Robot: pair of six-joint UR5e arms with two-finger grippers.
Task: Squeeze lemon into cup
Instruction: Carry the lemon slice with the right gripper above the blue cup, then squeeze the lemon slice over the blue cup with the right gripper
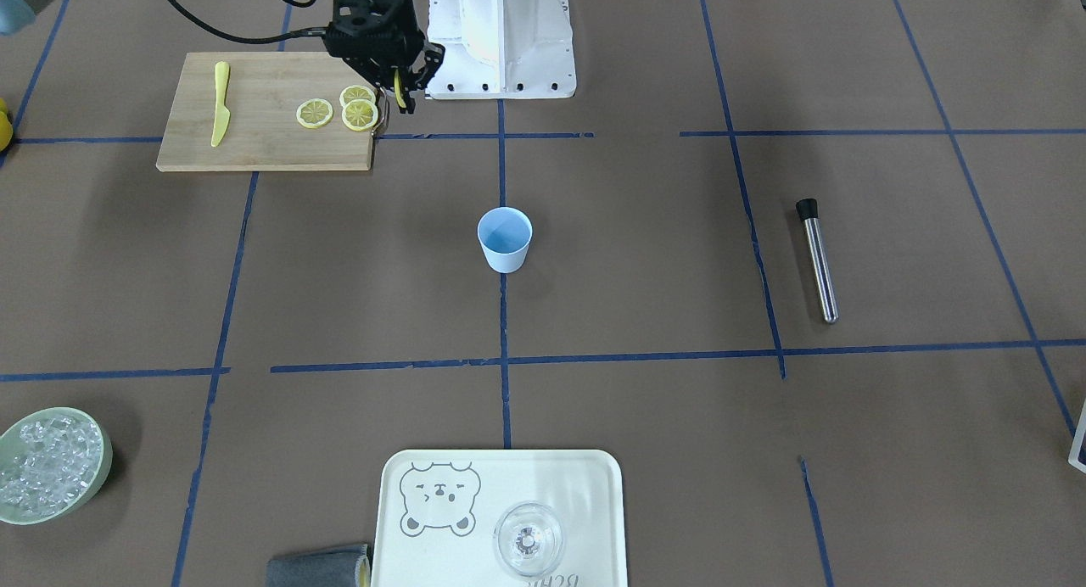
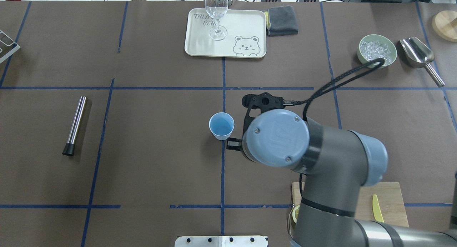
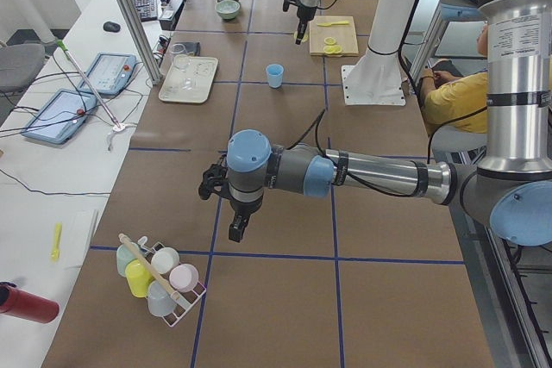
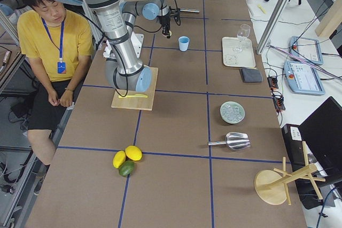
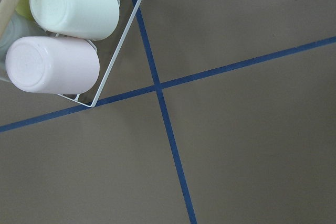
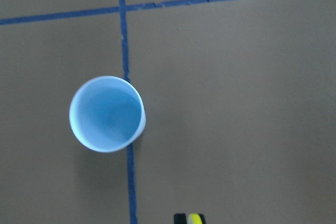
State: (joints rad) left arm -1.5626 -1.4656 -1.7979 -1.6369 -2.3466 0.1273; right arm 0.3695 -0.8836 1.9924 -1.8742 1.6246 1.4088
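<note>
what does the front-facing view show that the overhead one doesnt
Only front-facing: three slices laid out on the board, and the lemon pinched in the right end effector. Only overhead: the metal scoop. Both: cup, tray, glass, muddler, ice bowl, knife, cloth.

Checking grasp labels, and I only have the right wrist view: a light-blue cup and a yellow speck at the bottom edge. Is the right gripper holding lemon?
Observer: Yes; the front view shows the right gripper shut on a thin yellow toy lemon slice, edge-on.
Operator: Any lemon elsewhere?
Observer: Three round yellow slices lie on the bamboo cutting board.
Operator: And the other arm?
Observer: Far away; the left gripper hangs near a white wire rack of pastel cups.
</note>
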